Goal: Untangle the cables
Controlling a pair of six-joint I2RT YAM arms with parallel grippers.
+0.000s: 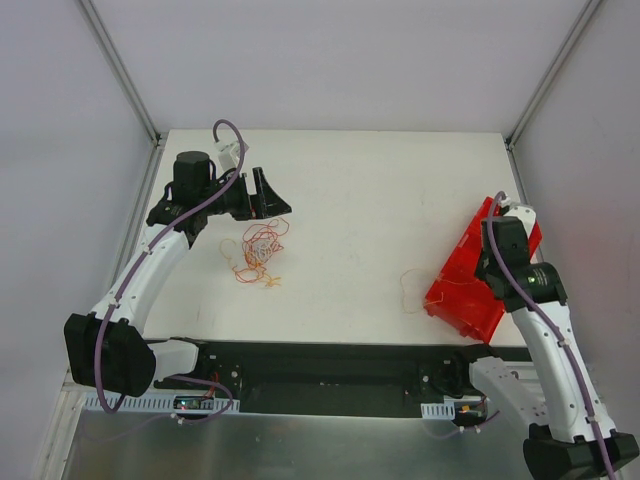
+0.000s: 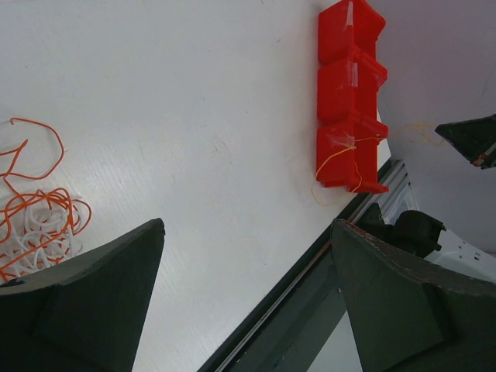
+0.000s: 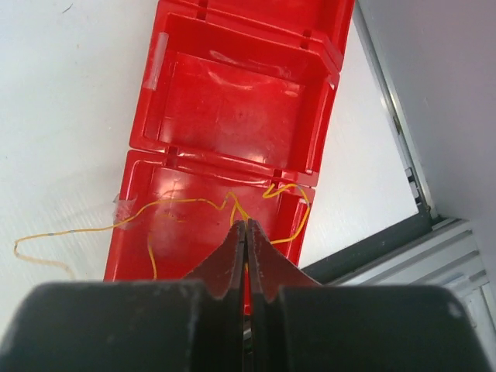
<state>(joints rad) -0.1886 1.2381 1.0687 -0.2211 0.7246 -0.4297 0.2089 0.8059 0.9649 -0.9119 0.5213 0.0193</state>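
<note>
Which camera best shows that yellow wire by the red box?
Right wrist: the yellow wire crosses the red box close up, running to the shut right fingers. Top external shows only a faint loop; left wrist, a thin distant strand.

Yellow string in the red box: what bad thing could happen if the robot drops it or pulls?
The right gripper pinches the yellow cable over the red bin's end compartment. Part of the cable hangs over the wall onto the table, so when dropped it may slip out. A pull could snag it on the wall and shift the bin.
</note>
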